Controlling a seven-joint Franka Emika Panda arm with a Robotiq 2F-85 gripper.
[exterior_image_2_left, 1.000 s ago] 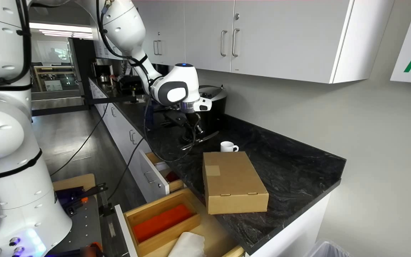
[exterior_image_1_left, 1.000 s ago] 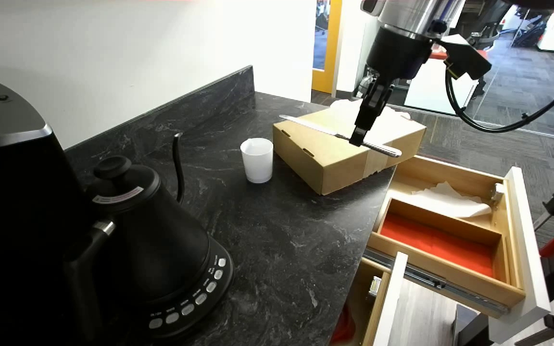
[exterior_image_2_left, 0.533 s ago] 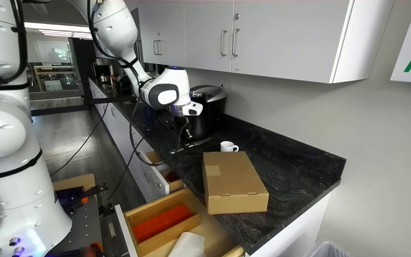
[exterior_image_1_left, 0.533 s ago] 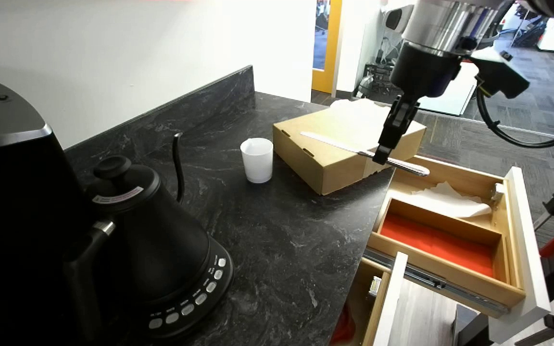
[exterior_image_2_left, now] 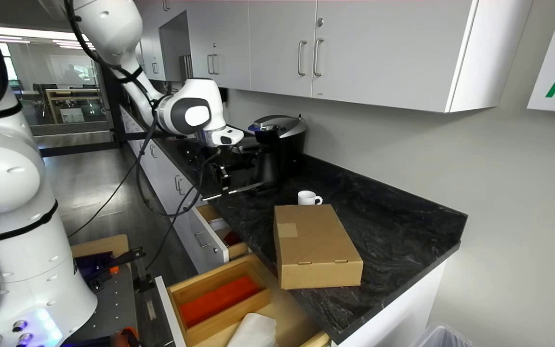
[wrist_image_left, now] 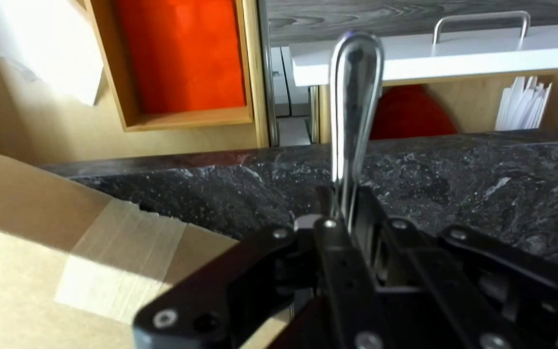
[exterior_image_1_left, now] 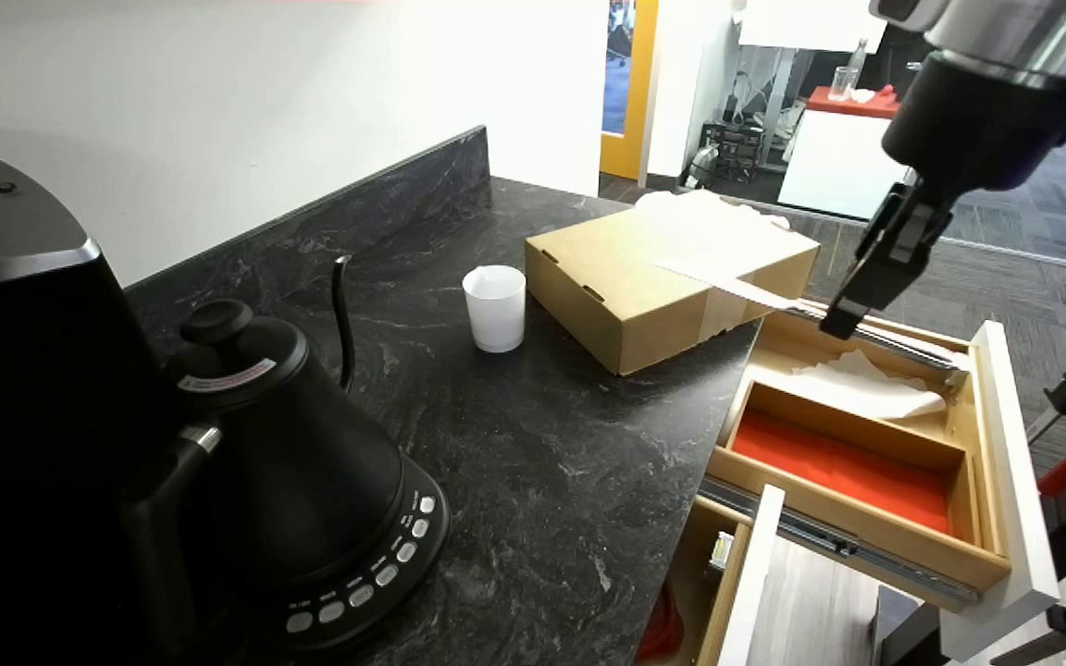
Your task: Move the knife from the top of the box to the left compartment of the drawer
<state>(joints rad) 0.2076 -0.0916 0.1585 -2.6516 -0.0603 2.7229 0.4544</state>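
Note:
My gripper [exterior_image_1_left: 840,319] is shut on the thin silver knife [exterior_image_1_left: 917,345] and holds it in the air. In the wrist view the fingertips close around the knife handle [wrist_image_left: 356,97], which points away over the counter edge. In an exterior view the blade [exterior_image_1_left: 718,280] crosses in front of the box; the knife also shows in an exterior view [exterior_image_2_left: 244,188]. The brown cardboard box [exterior_image_1_left: 607,264] lies on the counter. The open wooden drawer [exterior_image_2_left: 282,315] has a compartment with a red-orange floor [exterior_image_1_left: 843,472]; in the wrist view this compartment [wrist_image_left: 182,53] is left of the knife.
A white cup [exterior_image_1_left: 494,310] stands beside the box. A black kettle [exterior_image_1_left: 283,462] stands on the dark counter [exterior_image_1_left: 533,444]. White paper [exterior_image_1_left: 866,388] lies in the drawer beside the red-floored compartment. Another open drawer [wrist_image_left: 434,60] is to the right in the wrist view.
In an exterior view my gripper has moved right and slightly down with the knife, from in front of the box towards the drawer side. The knife stays held; box and drawer are unmoved.

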